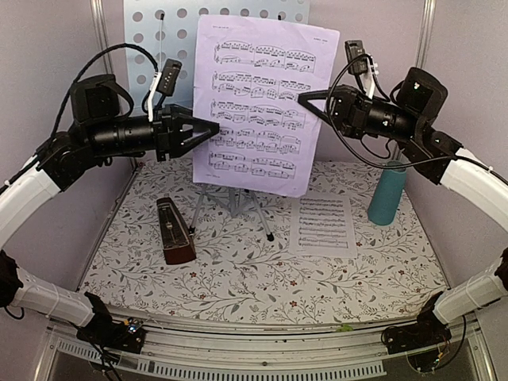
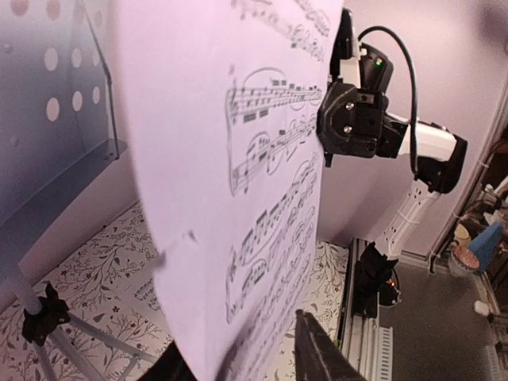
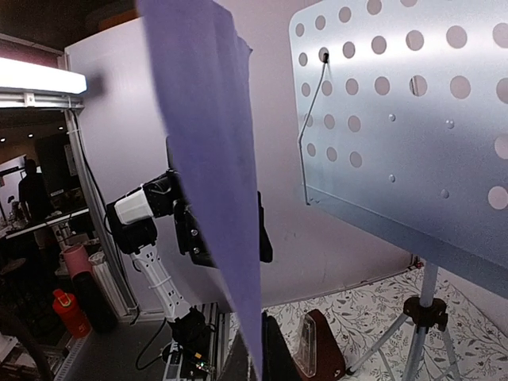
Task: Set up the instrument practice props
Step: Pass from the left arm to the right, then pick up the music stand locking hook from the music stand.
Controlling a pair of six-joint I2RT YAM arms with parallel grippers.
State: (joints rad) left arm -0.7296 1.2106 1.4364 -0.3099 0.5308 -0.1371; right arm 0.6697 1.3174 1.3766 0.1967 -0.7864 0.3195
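A white-lilac sheet-music page (image 1: 262, 103) hangs upright in the air in front of the pale-blue perforated music stand (image 1: 159, 32). My right gripper (image 1: 305, 97) is shut on the page's right edge; in the right wrist view its fingers (image 3: 274, 349) pinch the sheet (image 3: 214, 159). My left gripper (image 1: 208, 129) is at the page's left edge with jaws apart; the sheet (image 2: 222, 159) passes between its fingers (image 2: 313, 345). A second page (image 1: 323, 224) lies flat on the table. The dark-red-brown metronome (image 1: 175, 232) stands left of the stand's tripod legs (image 1: 238, 202).
A teal cup (image 1: 386, 194) stands at the right, under my right arm. A floral mat (image 1: 254, 270) covers the table. Walls close in the back and both sides. The stand's ledge (image 3: 381, 222) is just behind the held page.
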